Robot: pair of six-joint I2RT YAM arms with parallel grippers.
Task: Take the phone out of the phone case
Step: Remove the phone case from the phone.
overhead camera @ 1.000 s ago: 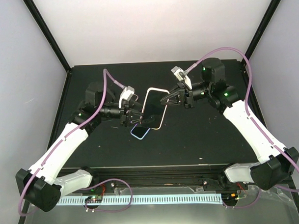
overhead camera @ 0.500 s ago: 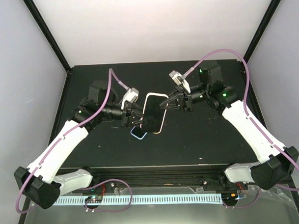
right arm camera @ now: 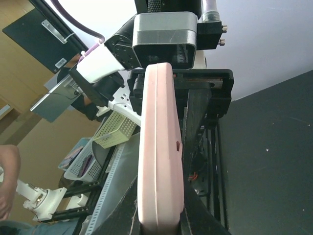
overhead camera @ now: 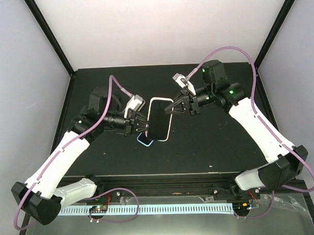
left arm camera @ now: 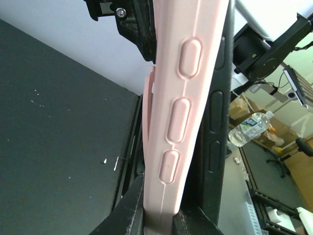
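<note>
The phone, dark screen up inside a pink phone case, hangs tilted above the middle of the black table. My left gripper is shut on its lower left edge. My right gripper is shut on its upper right edge. In the left wrist view the fingers pinch the pink phone case along its side with the button bumps. A dark slab with button shapes, apparently the phone's side, runs just outside the right finger. In the right wrist view my gripper clamps the pink phone case.
A second phone in a pale blue case lies flat on the table, partly under the held one. Black frame posts rise at the back corners. A slotted rail runs along the near edge.
My left gripper has closed from open onto the case's edge. Both arms have shifted the phone a little left and towards the near side, and it stands steeper.
</note>
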